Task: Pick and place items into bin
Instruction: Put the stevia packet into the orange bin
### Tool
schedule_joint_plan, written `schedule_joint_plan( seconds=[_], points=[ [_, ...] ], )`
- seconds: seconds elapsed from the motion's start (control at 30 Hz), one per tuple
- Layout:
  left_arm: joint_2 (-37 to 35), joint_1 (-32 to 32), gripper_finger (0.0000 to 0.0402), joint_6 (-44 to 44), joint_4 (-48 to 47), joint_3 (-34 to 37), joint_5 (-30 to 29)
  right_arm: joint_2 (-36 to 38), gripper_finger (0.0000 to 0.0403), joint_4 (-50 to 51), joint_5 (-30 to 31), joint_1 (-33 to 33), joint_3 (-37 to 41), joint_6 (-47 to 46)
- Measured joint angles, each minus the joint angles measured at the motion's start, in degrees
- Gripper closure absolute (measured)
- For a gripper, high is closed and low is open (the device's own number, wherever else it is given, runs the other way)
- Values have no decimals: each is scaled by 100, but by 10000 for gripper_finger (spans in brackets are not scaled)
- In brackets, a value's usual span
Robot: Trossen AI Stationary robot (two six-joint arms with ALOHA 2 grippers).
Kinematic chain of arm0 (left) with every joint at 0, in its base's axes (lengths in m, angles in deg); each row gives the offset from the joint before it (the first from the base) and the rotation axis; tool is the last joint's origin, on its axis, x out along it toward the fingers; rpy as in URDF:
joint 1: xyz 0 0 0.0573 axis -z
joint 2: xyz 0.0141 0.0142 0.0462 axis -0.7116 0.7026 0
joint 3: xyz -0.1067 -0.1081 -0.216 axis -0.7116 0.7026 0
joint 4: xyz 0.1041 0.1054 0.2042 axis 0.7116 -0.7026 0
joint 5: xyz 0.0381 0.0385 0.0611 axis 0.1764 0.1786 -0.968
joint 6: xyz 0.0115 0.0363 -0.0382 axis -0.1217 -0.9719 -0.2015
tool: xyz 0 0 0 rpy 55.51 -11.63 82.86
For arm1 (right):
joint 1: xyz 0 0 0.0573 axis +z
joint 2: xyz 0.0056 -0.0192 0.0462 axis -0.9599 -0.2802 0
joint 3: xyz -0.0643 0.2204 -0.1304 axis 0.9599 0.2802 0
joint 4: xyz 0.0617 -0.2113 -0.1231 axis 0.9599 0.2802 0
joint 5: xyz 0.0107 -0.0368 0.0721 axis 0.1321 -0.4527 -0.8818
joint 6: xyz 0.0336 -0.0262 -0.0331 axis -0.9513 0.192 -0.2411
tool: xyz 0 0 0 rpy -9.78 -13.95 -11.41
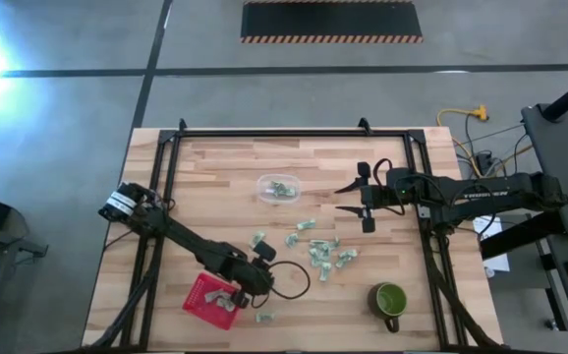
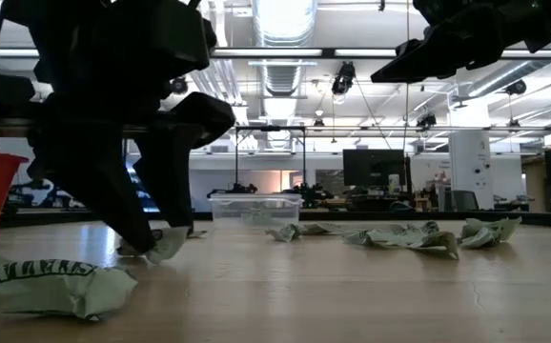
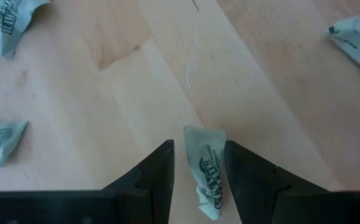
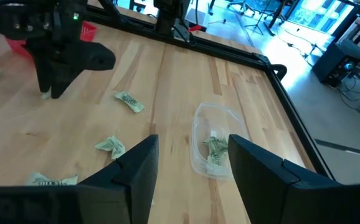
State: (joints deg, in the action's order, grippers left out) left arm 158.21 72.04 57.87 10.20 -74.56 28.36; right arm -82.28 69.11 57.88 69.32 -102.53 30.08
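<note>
Small pale green-and-white wrapped pieces [image 1: 319,251] lie scattered on the wooden table, mostly at its middle. My left gripper [image 1: 262,287] is low over the table beside a red bin [image 1: 203,300] near the near edge. It is open by a narrow gap, with one piece [image 3: 208,168] between its fingers. That piece shows at the fingertips in the low view [image 2: 167,246]. My right gripper [image 1: 347,198] hovers open above the table's right half, next to a clear tub [image 1: 279,189] that holds a few pieces. My left gripper [image 3: 198,163] stands astride one wrapped piece, coming from above at a slant, fingers on either side of its length. The piece's edge [image 3: 220,165] meets one finger, and bare wood shows between it and the other. I cannot tell whether it is gripped. The piece sits at table level.
A green mug [image 1: 390,299] stands near the near right corner. One piece [image 1: 264,317] lies alone by the near edge, large in the low view [image 2: 47,281]. A black frame [image 1: 294,133] borders the table. The clear tub [image 4: 212,146] lies ahead of my right gripper [image 4: 192,155].
</note>
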Motion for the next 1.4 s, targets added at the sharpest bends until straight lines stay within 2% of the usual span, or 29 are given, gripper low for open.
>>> schedule_joint_plan(
  seconds=[0.2,0.43,0.73,0.93,1.27,1.4],
  points=[
    [-13,2,278,34,-9,-68,5,0,220,0,-2,0,0,0],
    [-13,-75,278,1211,-572,-407,30,0,220,0,-2,0,0,0],
    [87,-81,278,1791,-868,-736,319,0,220,1,-1,0,0,-15],
    [438,-123,278,1789,-1116,-943,336,-4,220,-2,-1,-4,4,-13],
    [485,-221,279,1768,-1432,-1023,331,-4,220,-7,-2,-4,20,0],
    [475,-227,297,1741,-1412,-1059,335,-4,220,-4,-2,-4,20,-1]
  ],
)
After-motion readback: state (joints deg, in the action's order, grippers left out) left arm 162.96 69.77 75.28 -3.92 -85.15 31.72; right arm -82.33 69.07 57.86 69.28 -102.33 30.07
